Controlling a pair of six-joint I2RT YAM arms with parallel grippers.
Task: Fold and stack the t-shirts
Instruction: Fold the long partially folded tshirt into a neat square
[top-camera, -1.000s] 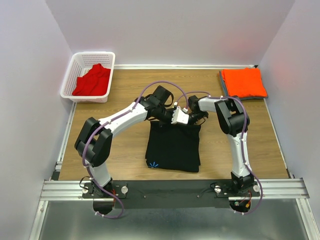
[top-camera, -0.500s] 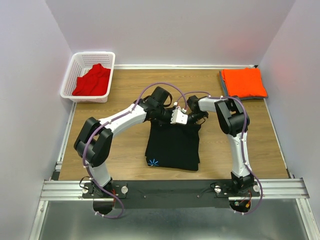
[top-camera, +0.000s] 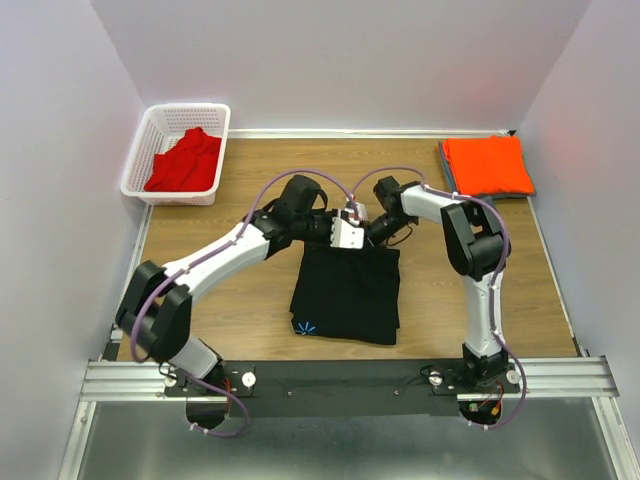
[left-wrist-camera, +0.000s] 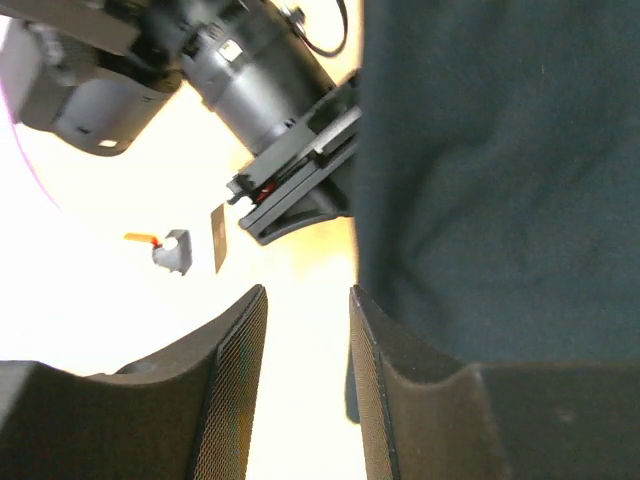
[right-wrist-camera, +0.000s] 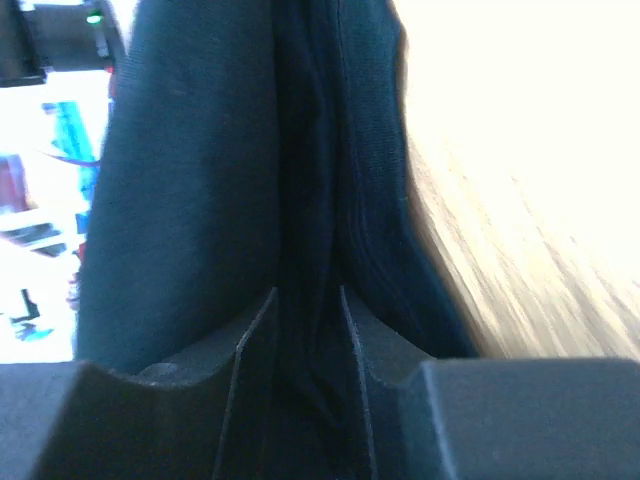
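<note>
The black t-shirt (top-camera: 345, 290) lies folded into a rectangle at the table's middle. Both grippers meet at its far edge. My left gripper (top-camera: 349, 234) stands open just left of the cloth; in the left wrist view nothing lies between its fingers (left-wrist-camera: 238, 370), and the black t-shirt (left-wrist-camera: 500, 180) is to their right. My right gripper (top-camera: 374, 231) is opening around a thick fold of the black t-shirt (right-wrist-camera: 190, 180), which fills the gap between its fingers (right-wrist-camera: 385, 350). The orange t-shirt (top-camera: 487, 164) lies folded at the back right. The red t-shirt (top-camera: 185, 160) is crumpled in the basket.
The white mesh basket (top-camera: 150, 130) stands at the back left corner. A grey layer (top-camera: 446, 170) shows under the orange shirt. The wooden table (top-camera: 250, 170) is walled in on three sides. The right arm's wrist (left-wrist-camera: 250, 80) fills the left wrist view's top.
My left gripper has opened and let go of the black shirt's far edge, and the left arm has swung leftward. The right gripper has risen slightly at that edge.
</note>
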